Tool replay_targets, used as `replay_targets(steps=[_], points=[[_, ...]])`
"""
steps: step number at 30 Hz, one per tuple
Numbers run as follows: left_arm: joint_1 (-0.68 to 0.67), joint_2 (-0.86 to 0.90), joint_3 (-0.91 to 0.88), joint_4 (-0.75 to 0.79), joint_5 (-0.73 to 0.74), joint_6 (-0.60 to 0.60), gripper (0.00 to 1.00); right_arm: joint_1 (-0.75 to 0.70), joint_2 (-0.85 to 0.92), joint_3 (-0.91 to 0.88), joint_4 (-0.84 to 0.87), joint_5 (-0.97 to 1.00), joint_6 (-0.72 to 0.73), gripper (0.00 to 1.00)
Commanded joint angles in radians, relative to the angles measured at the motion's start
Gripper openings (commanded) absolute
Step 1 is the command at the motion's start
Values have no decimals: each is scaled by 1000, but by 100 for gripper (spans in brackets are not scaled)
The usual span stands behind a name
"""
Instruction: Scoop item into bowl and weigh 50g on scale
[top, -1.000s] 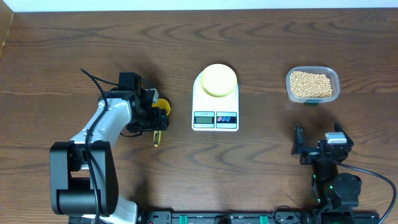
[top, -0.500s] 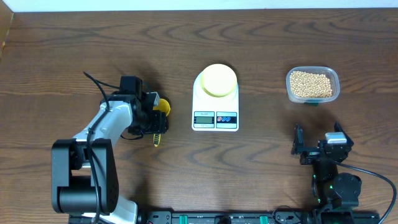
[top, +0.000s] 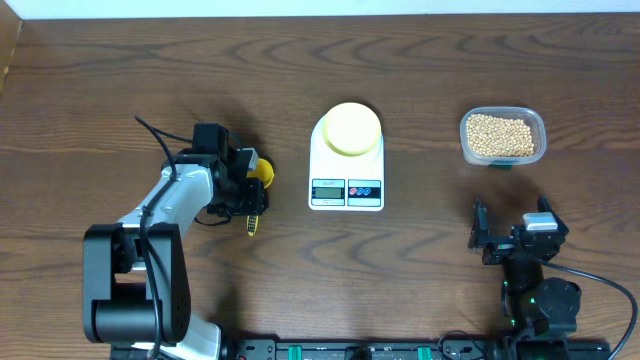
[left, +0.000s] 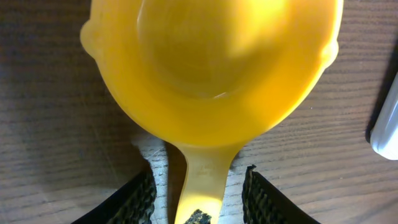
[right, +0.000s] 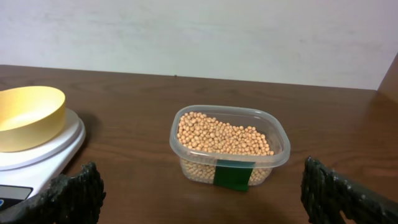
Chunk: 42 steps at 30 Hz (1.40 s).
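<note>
The bright-yellow scoop (left: 211, 68) lies on the table left of the scale, its handle (left: 202, 180) running back between my left gripper's fingers (left: 140, 196). My left gripper (left: 199, 190) (top: 250, 195) straddles the handle, open, with a gap showing on each side. The pale-yellow bowl (top: 351, 128) (right: 28, 115) stands empty on the white scale (top: 346, 190) (right: 43, 152). The tan beans (top: 502, 135) (right: 221, 134) fill a clear tub (right: 233, 171) at the right. My right gripper (right: 199, 196) (top: 512, 218) rests wide open near the front edge, facing the tub, nothing between its fingers.
The scale's edge (left: 387, 121) shows at the right of the left wrist view, close to the scoop. A pale wall (right: 199, 37) rises behind the table's far edge. Bare brown wood lies between the scale and the tub.
My left gripper's jaws have narrowed around the scoop's handle, and the gripper has settled slightly lower over it. The right arm has not moved.
</note>
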<state>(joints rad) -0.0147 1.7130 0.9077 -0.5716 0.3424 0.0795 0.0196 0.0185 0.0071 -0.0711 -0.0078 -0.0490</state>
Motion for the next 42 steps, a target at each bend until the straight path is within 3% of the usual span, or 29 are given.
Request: replay_targets(steps=[1, 9, 13, 18, 22, 27, 29, 32, 35, 38, 42], points=[[2, 14, -22, -3, 13, 6, 38, -5, 1, -2, -5, 2, -12, 99], [2, 14, -22, -3, 13, 6, 32, -5, 1, -2, -5, 2, -12, 99], [2, 14, -21, -2, 13, 6, 24, -5, 1, -2, -5, 2, -12, 99], [2, 14, -21, -2, 14, 6, 22, -5, 1, -2, -5, 2, -12, 99], [2, 13, -20, -2, 17, -5, 15, -5, 1, -2, -5, 2, -12, 99], [2, 9, -13, -2, 17, -32, 14, -5, 1, -2, -5, 2, -12, 99], [2, 9, -13, -2, 17, -32, 14, -5, 1, -2, -5, 2, -12, 99], [2, 9, -13, 6, 11, -31, 51, -5, 1, -2, -5, 2, -12, 99], [2, 9, -13, 18, 9, -31, 64, -5, 1, -2, -5, 2, -12, 99], [2, 10, -13, 24, 9, -27, 41, -5, 1, -2, -5, 2, -12, 99], [2, 10, -13, 23, 27, -27, 40, -5, 1, -2, -5, 2, -12, 99]])
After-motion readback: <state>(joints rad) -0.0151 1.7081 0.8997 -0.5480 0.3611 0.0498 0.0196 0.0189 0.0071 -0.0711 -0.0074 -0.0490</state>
